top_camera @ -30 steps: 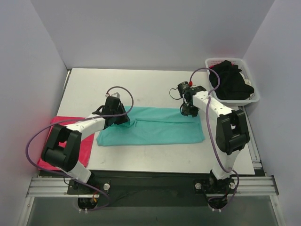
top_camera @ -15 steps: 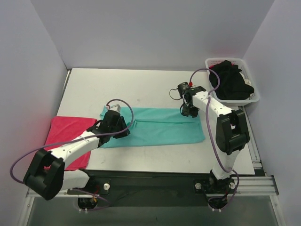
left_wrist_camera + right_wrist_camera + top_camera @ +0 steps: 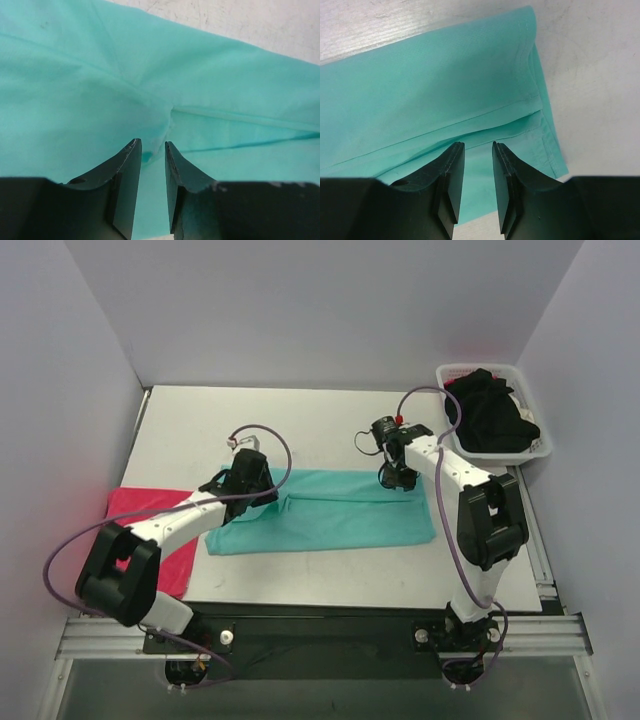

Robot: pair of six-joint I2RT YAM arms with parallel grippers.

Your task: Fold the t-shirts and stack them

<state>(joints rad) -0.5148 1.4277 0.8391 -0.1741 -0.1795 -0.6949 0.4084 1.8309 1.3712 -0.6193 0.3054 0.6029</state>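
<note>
Cloth first: the teal-green cloth t-shirt [image 3: 330, 512] lies flat as a long band across the middle of the pale grey counter [image 3: 320, 425], and from its seam lines I judge it is already doubled along its length. My left end effector [image 3: 252, 483] hovers above the left part of the shirt. Through the left wrist camera its fingers are drawn close together, with no cloth between the parted tips and wrinkles running in toward them, so I judge it is not pinching the shirt. My right end effector [image 3: 392, 477] hovers above the right part of the shirt, fingers just as near each other, but the cloth under them lies smooth and it has no fabric either. An uneven grip is my main worry: if only one side has hold, a lift would skew the band and the crease would run crooked. A left nip could also be too thin, perhaps one layer only, which could peel the fold open or slip out mid-carry. The pinkish-red cloth t-shirt [image 3: 140, 502] lies at nine o'clock, just beside the teal one, and a sloppy drag could ruck it. The black cloth t-shirts [image 3: 490, 415] sit heaped in the white slotted plastic basket [image 3: 505, 457] at two o'clock.
</note>
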